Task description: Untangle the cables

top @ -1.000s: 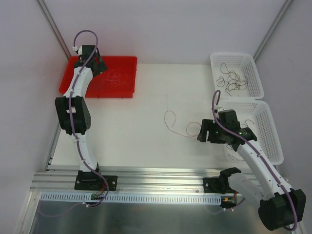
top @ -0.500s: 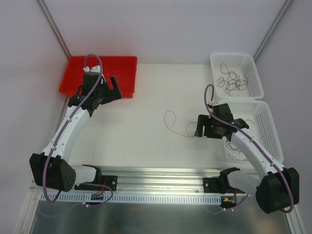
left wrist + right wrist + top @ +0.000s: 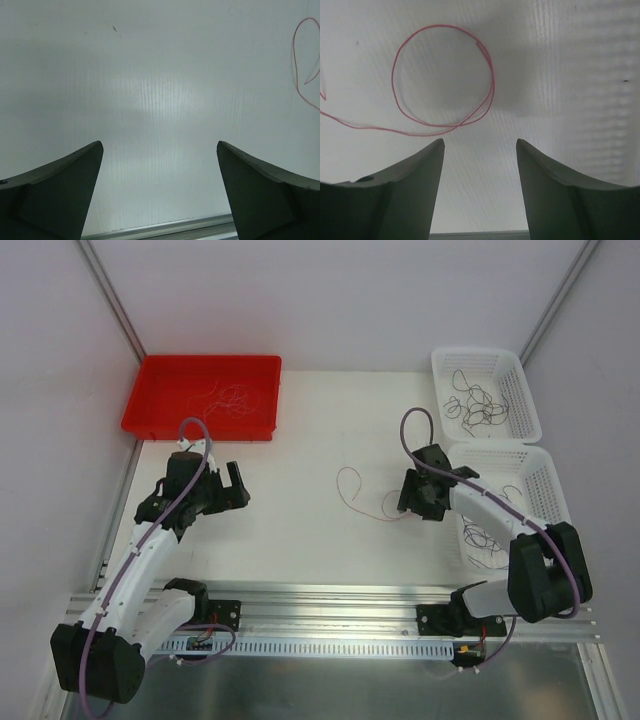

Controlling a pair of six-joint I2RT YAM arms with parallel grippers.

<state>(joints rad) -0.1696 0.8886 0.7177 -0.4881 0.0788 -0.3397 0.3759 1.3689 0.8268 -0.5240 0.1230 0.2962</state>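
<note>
The right pincer (image 3: 479, 145) hangs over the counter (image 3: 580, 75), jaws apart and empty. The red cable (image 3: 442, 26) lies looped just ahead of its tips. It should probably come down squarely on the doubled strand before pinching. The left pincer (image 3: 160, 145) gapes wide, empty.

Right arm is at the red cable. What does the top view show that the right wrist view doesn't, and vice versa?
Only the top view: the red tray with a thin tangle, two white baskets holding dark cables, and the left gripper. Only the right wrist view: the red cable loops with a doubled strand on its right side, and the fingers stand apart, nothing between them. Both: the red cable lying on the white table just ahead of the right gripper.
</note>
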